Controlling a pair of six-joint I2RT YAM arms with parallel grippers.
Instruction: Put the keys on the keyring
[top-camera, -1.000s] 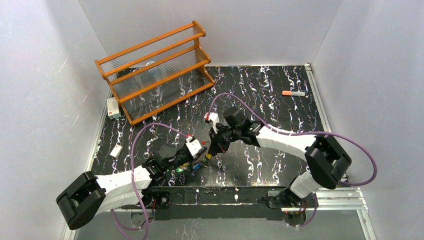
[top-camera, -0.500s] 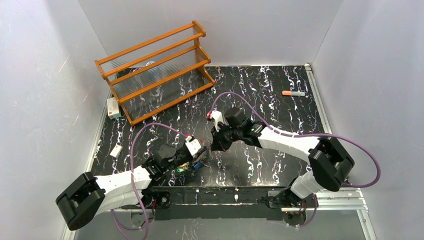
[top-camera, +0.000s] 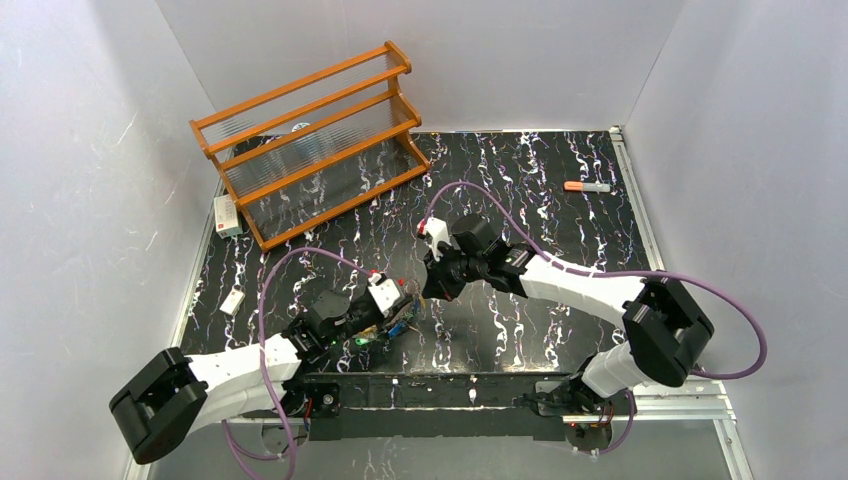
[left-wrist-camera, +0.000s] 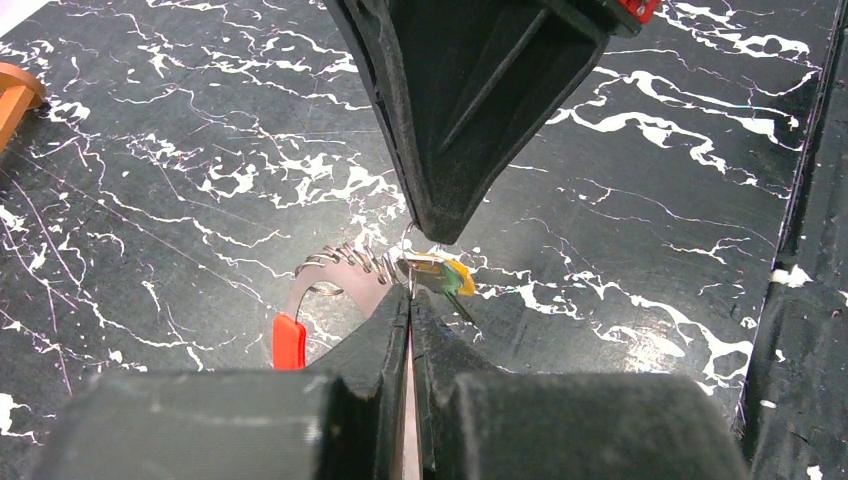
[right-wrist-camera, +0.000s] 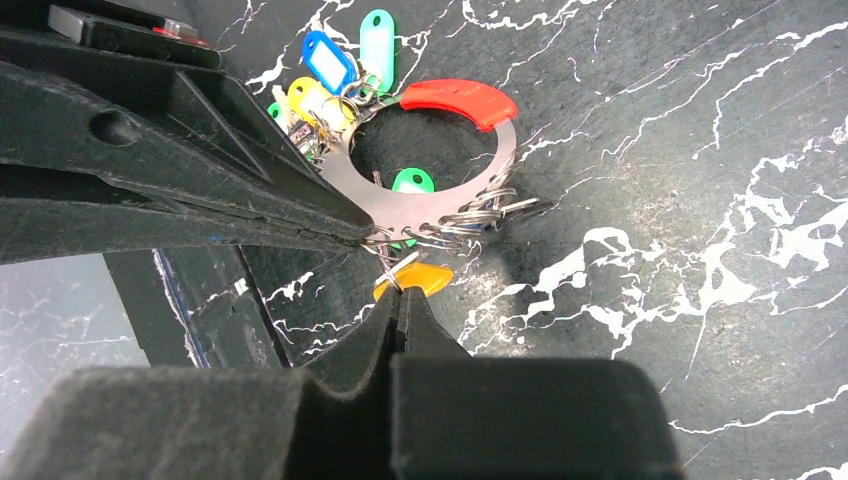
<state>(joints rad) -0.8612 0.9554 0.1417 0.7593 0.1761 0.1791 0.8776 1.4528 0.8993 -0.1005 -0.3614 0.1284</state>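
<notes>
Black marbled counter (top-camera: 560, 330), white walls. The keyring (right-wrist-camera: 505, 150) sits near the front edge, about 7 o'clock from counter centre. The left claw (left-wrist-camera: 410, 290) is pinched shut on its metal band. The right claw (right-wrist-camera: 400, 295) is clamped on the small loop of the yellow-orange key (right-wrist-camera: 415, 278). Over the last second the right claw has slid toward 12 o'clock. The key now meets the ring's 3 o'clock edge, so threading looks underway, not finished.
</notes>
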